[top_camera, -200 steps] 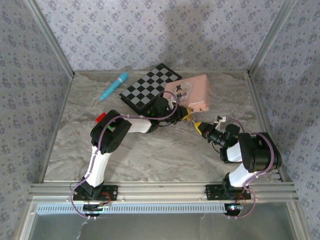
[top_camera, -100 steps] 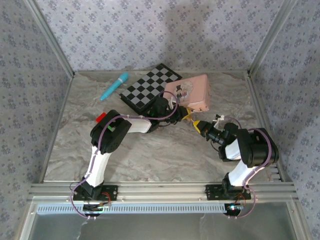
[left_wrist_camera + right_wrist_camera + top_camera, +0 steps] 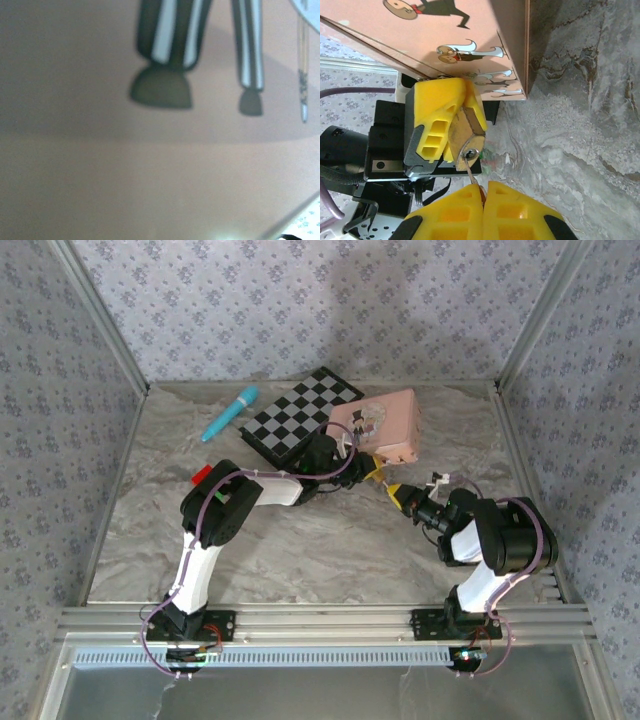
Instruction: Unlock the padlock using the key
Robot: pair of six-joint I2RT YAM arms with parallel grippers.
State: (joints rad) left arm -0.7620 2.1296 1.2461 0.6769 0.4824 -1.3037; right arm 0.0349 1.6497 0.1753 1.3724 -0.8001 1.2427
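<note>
While my left end effector [image 3: 461, 114] clamped the padlock [image 3: 468, 131] between its yellow fingers [image 3: 432, 125], keyway [image 3: 470, 153] end turned toward my other arm, my right end effector [image 3: 483, 194] was pinched fully shut on the key [image 3: 472, 176], whose thin blade reached up to that round keyway. Both met in the air over the desk [image 3: 580, 130], toward its far right part, just in front of the pink tin [image 3: 445, 35] that lay near the far edge; the padlock touched neither tin nor desk, so far as I could see. I judged the step in hand to be seating the key and turning it. How deep the blade sat I could not tell: its tip was at the keyway, perhaps just inside. To do it well, I reckoned the blade should be lined up with the axis of the lock body before any push, since it met the keyway at a slight slant, and a thin blade pushed crooked could bend or slip in my grip. The left grip needed to be firm, so that the twist would go into the cylinder and not swing the whole lock. Only with the key fully home would a wrist roll be worth making, and slowly.
</note>
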